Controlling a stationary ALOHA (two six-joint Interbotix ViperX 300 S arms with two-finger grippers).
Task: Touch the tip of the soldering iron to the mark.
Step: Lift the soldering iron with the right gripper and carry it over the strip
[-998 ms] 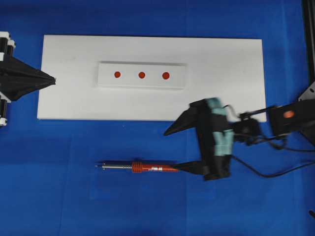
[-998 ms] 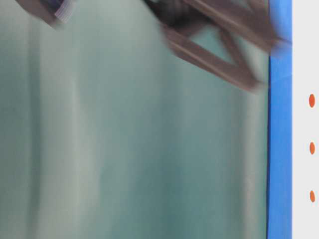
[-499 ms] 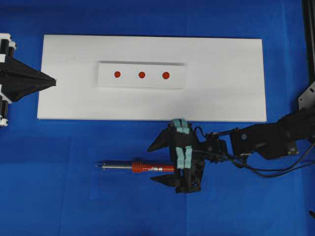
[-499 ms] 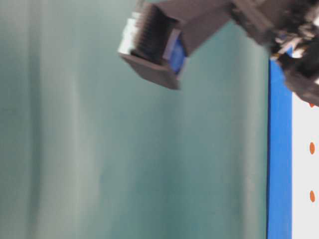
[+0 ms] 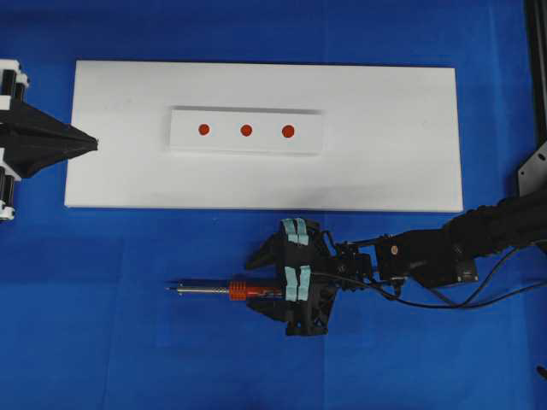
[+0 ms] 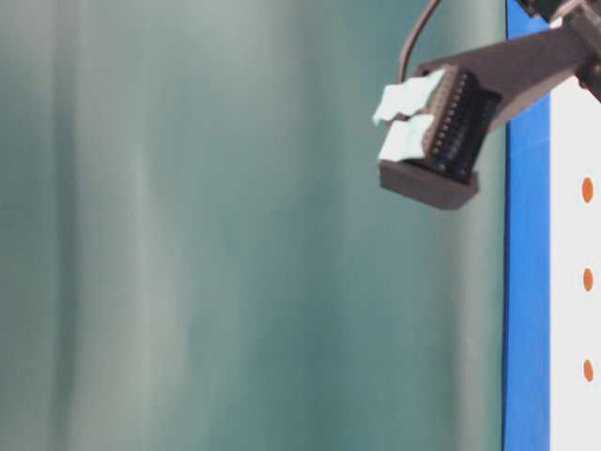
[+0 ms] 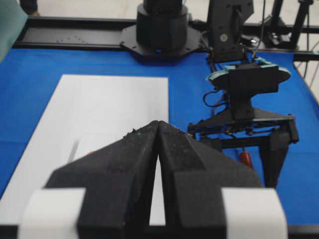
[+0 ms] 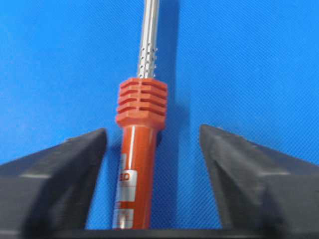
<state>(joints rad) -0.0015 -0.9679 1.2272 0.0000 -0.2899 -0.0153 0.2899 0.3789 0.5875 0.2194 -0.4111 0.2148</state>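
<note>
The soldering iron (image 5: 244, 291) lies flat on the blue mat, its silver tip pointing left and its orange-red ribbed handle (image 8: 139, 149) to the right. My right gripper (image 5: 259, 286) straddles the handle and is open. In the right wrist view (image 8: 152, 130) blue mat shows on both sides of the handle, which lies nearer the left finger. Three red marks (image 5: 246, 131) sit in a row on a raised white strip, far from the tip. My left gripper (image 5: 90, 141) is shut and empty at the board's left edge (image 7: 158, 123).
The white board (image 5: 385, 162) lies across the back of the blue mat (image 5: 102, 342). A black cord (image 5: 444, 301) trails right beside the right arm. The table-level view is mostly filled by a green surface (image 6: 235, 263).
My right gripper has moved left and down until its fingers straddle the handle, and its jaws have narrowed. The iron and my left gripper have not moved.
</note>
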